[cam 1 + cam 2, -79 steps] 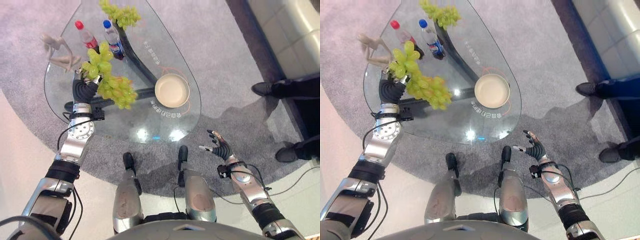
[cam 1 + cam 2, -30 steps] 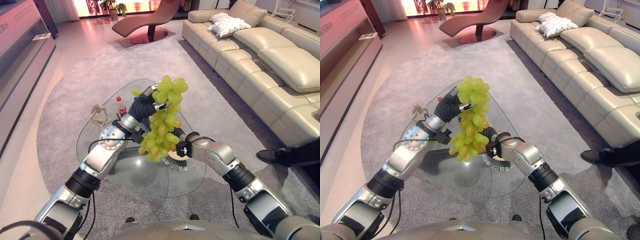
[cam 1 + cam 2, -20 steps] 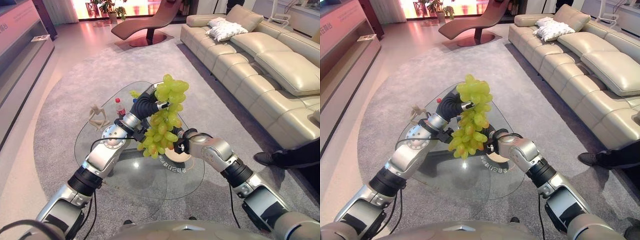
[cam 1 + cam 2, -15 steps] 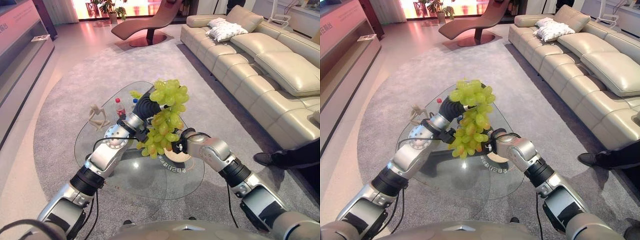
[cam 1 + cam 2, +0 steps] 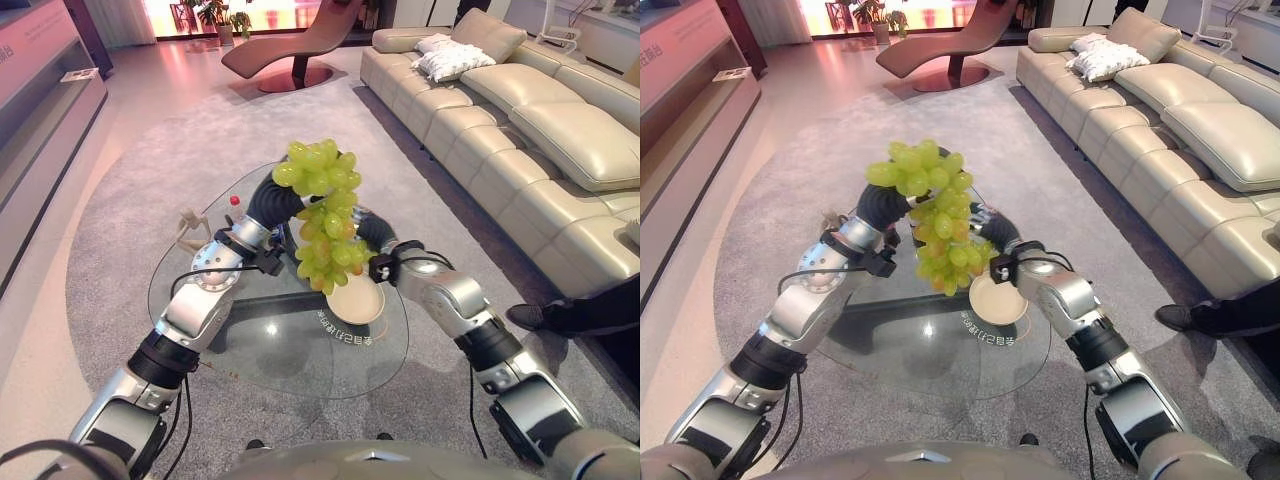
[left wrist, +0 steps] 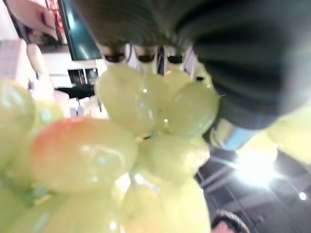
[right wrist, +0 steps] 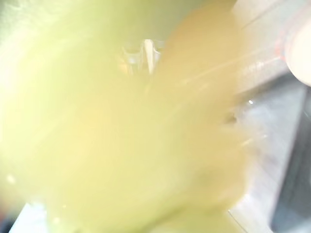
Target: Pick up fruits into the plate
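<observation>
Silver-grey arms, dark ribbed covers on left hand, right hand.

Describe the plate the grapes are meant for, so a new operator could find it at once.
Start at the rounded glass coffee table on the grey carpet in front of the cream sofa. The plate sits near the table's edge on the sofa side, just below the hanging bunch of green grapes. It is a round, cream, empty dish, the only such thing on the table.

Your grape bunch hangs over the coffee table, screening the plate from the far side. The near glass lies open; a figurine stands at the left rim.
</observation>
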Controlling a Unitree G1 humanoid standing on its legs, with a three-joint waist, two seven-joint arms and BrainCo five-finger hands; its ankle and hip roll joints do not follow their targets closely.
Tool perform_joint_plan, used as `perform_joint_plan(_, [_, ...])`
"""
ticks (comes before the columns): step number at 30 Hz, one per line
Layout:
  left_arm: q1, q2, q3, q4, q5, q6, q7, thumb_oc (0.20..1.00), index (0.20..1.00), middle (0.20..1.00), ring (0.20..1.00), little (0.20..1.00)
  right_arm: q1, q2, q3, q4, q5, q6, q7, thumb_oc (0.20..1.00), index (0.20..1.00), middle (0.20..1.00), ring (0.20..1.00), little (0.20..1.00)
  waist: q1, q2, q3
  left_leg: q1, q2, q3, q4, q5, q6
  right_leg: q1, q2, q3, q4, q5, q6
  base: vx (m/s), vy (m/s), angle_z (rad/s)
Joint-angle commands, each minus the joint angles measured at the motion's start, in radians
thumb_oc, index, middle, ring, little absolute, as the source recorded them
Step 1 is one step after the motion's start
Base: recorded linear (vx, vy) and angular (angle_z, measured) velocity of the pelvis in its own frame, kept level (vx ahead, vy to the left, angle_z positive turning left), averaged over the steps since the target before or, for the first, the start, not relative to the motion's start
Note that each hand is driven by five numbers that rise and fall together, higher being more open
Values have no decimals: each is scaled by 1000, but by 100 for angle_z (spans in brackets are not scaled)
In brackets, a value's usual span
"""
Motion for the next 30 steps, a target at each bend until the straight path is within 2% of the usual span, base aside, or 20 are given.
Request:
perform_joint_plan(1, [-44, 27, 70, -42, -63, -55, 31, 200, 200, 200, 200, 200, -11, -19, -55, -95, -33, -102, 5, 1000, 1000, 1000, 1000, 1000, -7, 11, 0, 0, 3, 27, 23, -98, 9, 47, -44, -87, 44, -86, 23, -9, 32, -10])
perform_joint_plan(5, [-15, 24, 99, -39, -62, -65, 30, 200, 200, 200, 200, 200, 44, -14, -75, -130, -19, -122, -7, 1000, 1000, 1000, 1000, 1000, -14, 14, 3, 0, 1, 35, 23, -98, 10, 45, -47, -88, 42, -82, 26, -2, 23, -4])
perform_joint_plan(7, [-5, 21, 107, -37, -53, -63, 43, 200, 200, 200, 200, 200, 68, -6, -81, -134, -29, -152, -13, 1000, 1000, 1000, 1000, 1000, -18, 16, 4, 2, 0, 39, 22, -98, 10, 45, -48, -89, 38, -79, 27, 11, 25, -3])
perform_joint_plan(11, [5, 24, 116, -38, -37, -60, 57, 200, 200, 200, 200, 200, 88, -5, -79, -154, -6, -147, 2, 1000, 1000, 1000, 1000, 1000, -20, 18, 5, 1, -1, 42, 21, -96, 11, 42, -48, -89, 39, -78, 27, 0, 0, 0])
perform_joint_plan(15, [-1, 31, 112, -29, -9, -56, 76, 200, 200, 200, 200, 200, 93, -8, -56, -170, 48, -137, 61, 1000, 1000, 1000, 1000, 1000, -22, 18, 10, -1, -1, 42, 20, -93, 12, 40, -46, -89, 46, -85, 25, 0, 0, 0])
perform_joint_plan(22, [-63, 55, 49, 33, 21, -33, 55, 200, 200, 200, 200, 200, 52, -25, 20, -233, 131, -112, 191, 1000, 1000, 1000, 1000, 1000, -30, 13, 8, -1, 0, 40, 20, -91, 13, 40, -39, -81, 55, -95, 21, 0, 0, 0])
perform_joint_plan(30, [-123, 44, -5, 62, 25, -19, 72, 200, 200, 200, 200, 200, -3, -9, 108, -271, 204, -46, 249, 1000, 1000, 1000, 1000, 1000, -34, 10, 3, 1, 2, 41, 22, -89, 11, 42, -37, -76, 59, -99, 22, 0, 0, 0])
